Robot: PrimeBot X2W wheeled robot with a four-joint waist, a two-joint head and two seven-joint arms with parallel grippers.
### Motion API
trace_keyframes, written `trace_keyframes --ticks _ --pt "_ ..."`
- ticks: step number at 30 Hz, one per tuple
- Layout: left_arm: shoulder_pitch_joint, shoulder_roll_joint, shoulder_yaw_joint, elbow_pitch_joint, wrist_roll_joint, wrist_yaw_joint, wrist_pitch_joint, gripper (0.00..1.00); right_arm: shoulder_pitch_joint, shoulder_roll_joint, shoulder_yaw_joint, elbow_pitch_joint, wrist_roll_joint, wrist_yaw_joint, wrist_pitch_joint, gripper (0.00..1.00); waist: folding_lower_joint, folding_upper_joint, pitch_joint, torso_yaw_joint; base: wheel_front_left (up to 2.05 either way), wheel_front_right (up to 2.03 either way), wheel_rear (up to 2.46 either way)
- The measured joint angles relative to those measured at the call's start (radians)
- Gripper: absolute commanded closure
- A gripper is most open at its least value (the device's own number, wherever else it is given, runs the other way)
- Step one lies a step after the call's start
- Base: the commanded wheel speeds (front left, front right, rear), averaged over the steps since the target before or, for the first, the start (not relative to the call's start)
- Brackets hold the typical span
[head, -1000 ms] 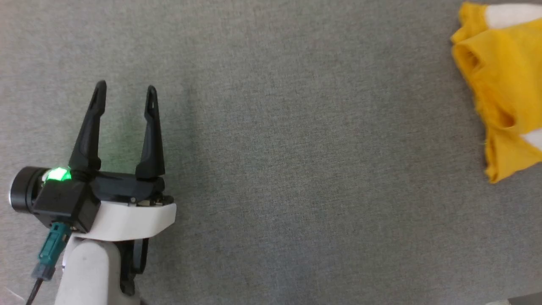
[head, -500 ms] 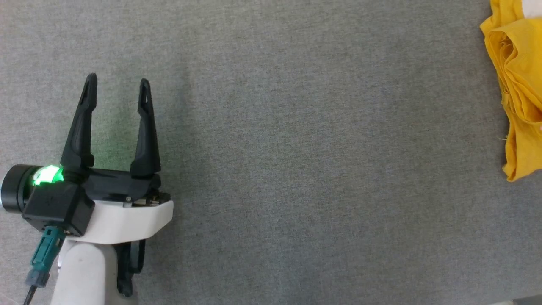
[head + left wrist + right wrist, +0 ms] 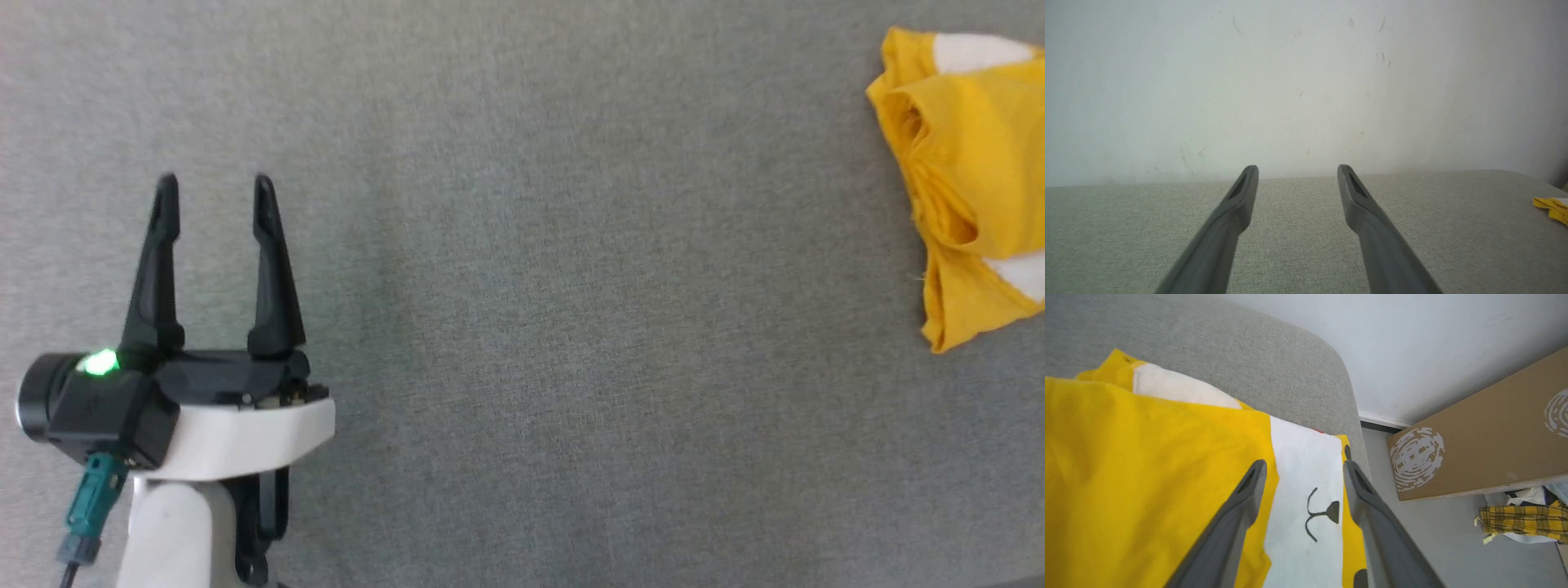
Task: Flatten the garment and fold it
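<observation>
Grey fabric surface [image 3: 571,327] lay bare between the left gripper [image 3: 214,181] and the bunched yellow shirt [image 3: 963,163] at its right edge. The two were well apart, leaving a wide passage across the middle. White wall [image 3: 1306,81] closed off the far side, ahead of the left fingers. Right gripper [image 3: 1304,465], fingers spread, was over the shirt near the surface's rounded corner. Past that edge: floor [image 3: 1433,547], a cardboard box [image 3: 1486,437] against the wall, and plaid cloth [image 3: 1519,522] beside it.
</observation>
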Motion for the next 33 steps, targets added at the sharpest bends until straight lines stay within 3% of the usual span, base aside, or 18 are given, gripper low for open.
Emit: trace_keyframes --ticks 8,14,26,33 --pt "0.080 -0.015 0.004 0.038 -0.036 0.001 -0.020 0.00 0.198 0.199 -0.053 -0.184 0.035 0.000 -0.132 0.00 -0.0002 0.0000 -0.124 0.013 0.00 0.00 0.00" --pt "0.106 -0.023 -0.005 0.058 -0.042 0.005 -0.021 0.00 0.288 0.331 -0.091 -0.326 -0.024 0.000 -0.212 0.00 -0.0003 0.0000 -0.216 0.032 0.00 0.00 0.00" --pt "0.147 -0.025 -0.039 0.154 -0.032 0.023 0.016 0.00 0.453 0.517 -0.143 -0.457 -0.205 0.000 -0.307 0.00 -0.0002 0.0002 -0.335 0.100 0.00 0.00 0.00" --pt "0.239 -0.028 -0.059 0.201 -0.033 0.026 0.005 0.00 0.594 0.582 -0.143 -0.457 -0.267 0.000 -0.359 0.00 -0.0001 0.0002 -0.390 0.125 0.00 0.00 0.00"
